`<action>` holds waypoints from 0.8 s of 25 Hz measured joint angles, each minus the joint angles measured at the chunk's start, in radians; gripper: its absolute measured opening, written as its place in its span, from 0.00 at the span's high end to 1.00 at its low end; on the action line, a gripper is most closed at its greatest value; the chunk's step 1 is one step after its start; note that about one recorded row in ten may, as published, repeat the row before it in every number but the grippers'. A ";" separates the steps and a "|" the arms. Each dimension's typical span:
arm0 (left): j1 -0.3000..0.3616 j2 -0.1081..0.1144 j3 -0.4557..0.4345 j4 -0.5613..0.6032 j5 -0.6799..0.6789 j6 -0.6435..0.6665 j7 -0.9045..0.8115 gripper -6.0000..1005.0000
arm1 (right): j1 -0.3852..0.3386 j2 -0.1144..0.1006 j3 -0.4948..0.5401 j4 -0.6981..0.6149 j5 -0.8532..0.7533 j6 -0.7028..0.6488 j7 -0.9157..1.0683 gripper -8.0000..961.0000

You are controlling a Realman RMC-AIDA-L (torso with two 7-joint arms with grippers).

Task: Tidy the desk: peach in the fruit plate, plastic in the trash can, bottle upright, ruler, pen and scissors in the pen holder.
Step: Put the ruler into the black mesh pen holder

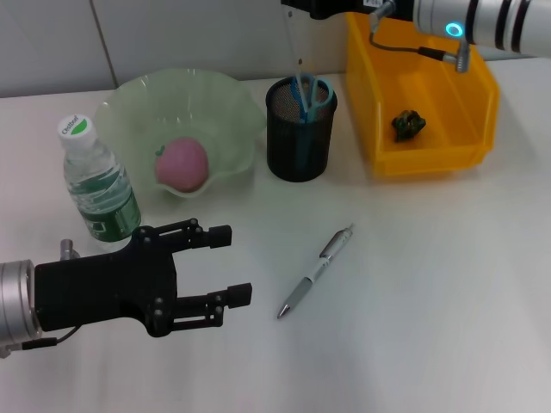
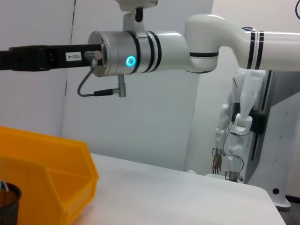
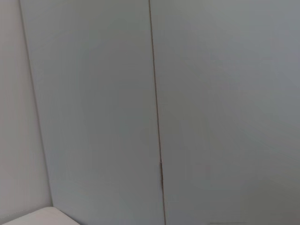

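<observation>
On the near left, left gripper [image 1: 231, 265] wide open, empty, beside pen [image 1: 316, 271]; far right, right gripper [image 1: 303, 9] above pen holder [image 1: 299, 131], grip unclear.

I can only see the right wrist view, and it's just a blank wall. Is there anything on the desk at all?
Observer: Yes. A pen lies flat on the table, nearer the robot than a black pen holder.
Operator: Is a hand near it?
Observer: The left gripper hovers beside it to the left, fingers open and empty.
Operator: And the arm carrying my camera?
Observer: The right arm is raised at the far side, above a yellow bin.
</observation>
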 joint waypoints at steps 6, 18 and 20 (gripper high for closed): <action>0.000 0.000 0.001 0.000 0.001 0.003 0.010 0.23 | 0.035 -0.002 -0.001 0.053 -0.005 0.025 -0.030 0.59; 0.001 -0.001 0.001 0.000 0.001 0.005 0.012 0.23 | 0.072 0.001 -0.005 0.133 -0.001 0.075 -0.094 0.58; 0.000 -0.001 0.001 0.000 0.001 0.004 0.012 0.23 | 0.076 0.003 -0.002 0.149 0.001 0.076 -0.105 0.58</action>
